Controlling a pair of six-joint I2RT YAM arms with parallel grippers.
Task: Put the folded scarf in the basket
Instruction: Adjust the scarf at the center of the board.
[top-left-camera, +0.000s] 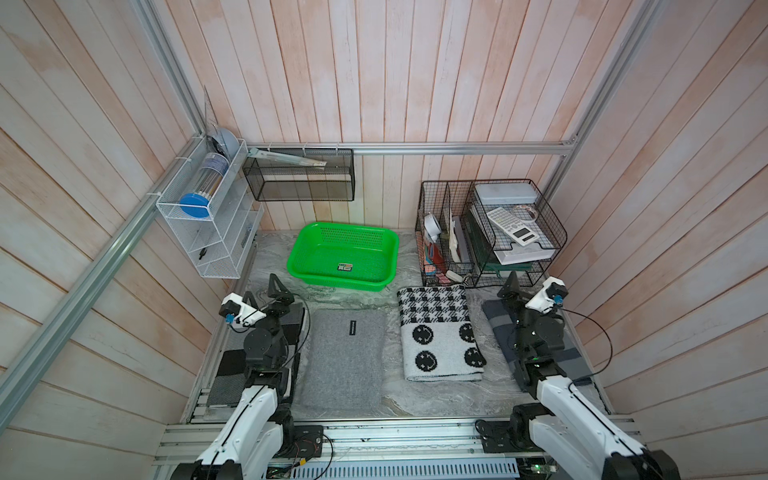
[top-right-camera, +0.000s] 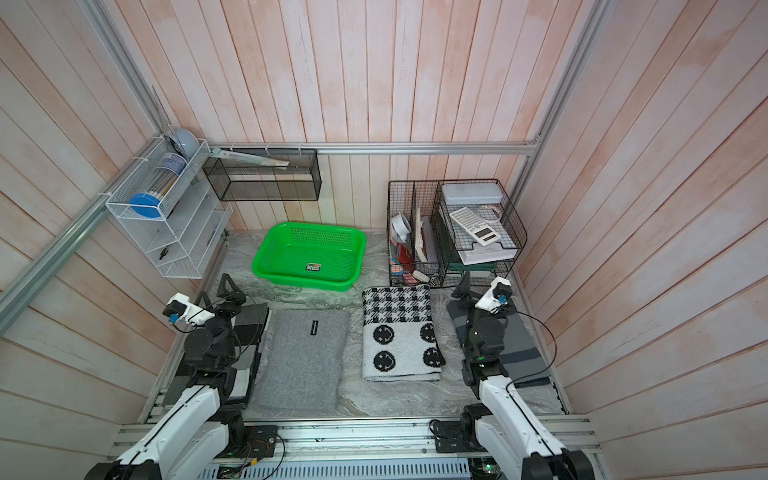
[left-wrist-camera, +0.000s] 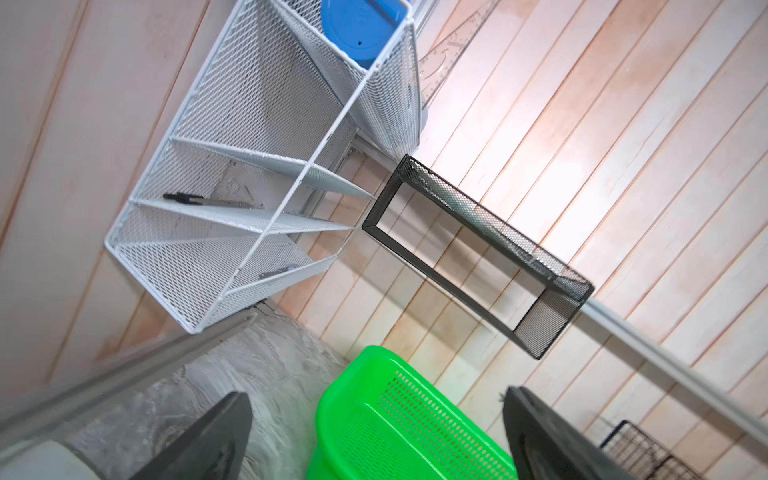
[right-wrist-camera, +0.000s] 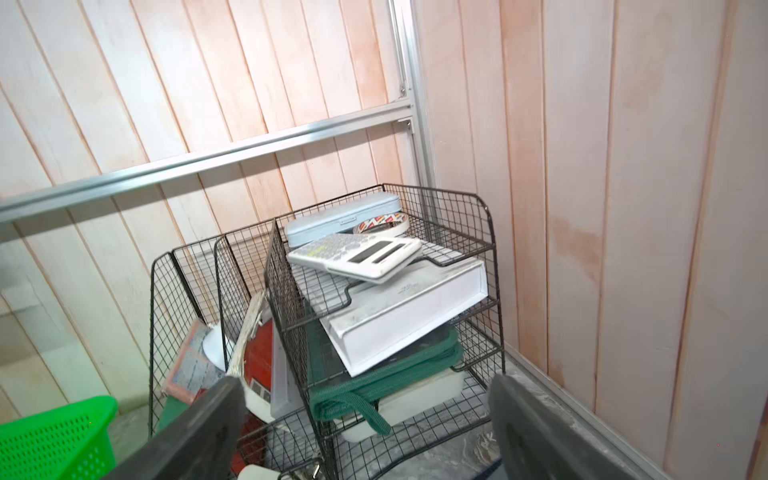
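The green basket (top-left-camera: 332, 253) sat on the table (top-left-camera: 440, 399) by the back wall, a bit left of the middle of the frame in both top views. A small sticker (top-left-camera: 345, 267) lay on its bottom.

Below the basket in the frame lay a folded grey scarf (top-left-camera: 345, 357). Just right of it lay a folded black-and-white scarf (top-left-camera: 438, 332) with smiley faces. Both were near the basket but did not touch it.

The left gripper (top-left-camera: 262, 291) hung at the left of the frame, above a striped cloth (top-left-camera: 230, 365). Its fingers (left-wrist-camera: 208, 436) were wide apart and held nothing. In the left wrist view, the basket showed between them.

The right gripper (top-left-camera: 510, 286) hung at the right of the frame, over a dark cloth (top-left-camera: 496, 320), just in front of a black wire rack (top-left-camera: 428, 232). A calculator (top-left-camera: 513, 226) lay on top of the rack. This gripper's fingers (right-wrist-camera: 199, 432) were wide apart too, and held nothing.
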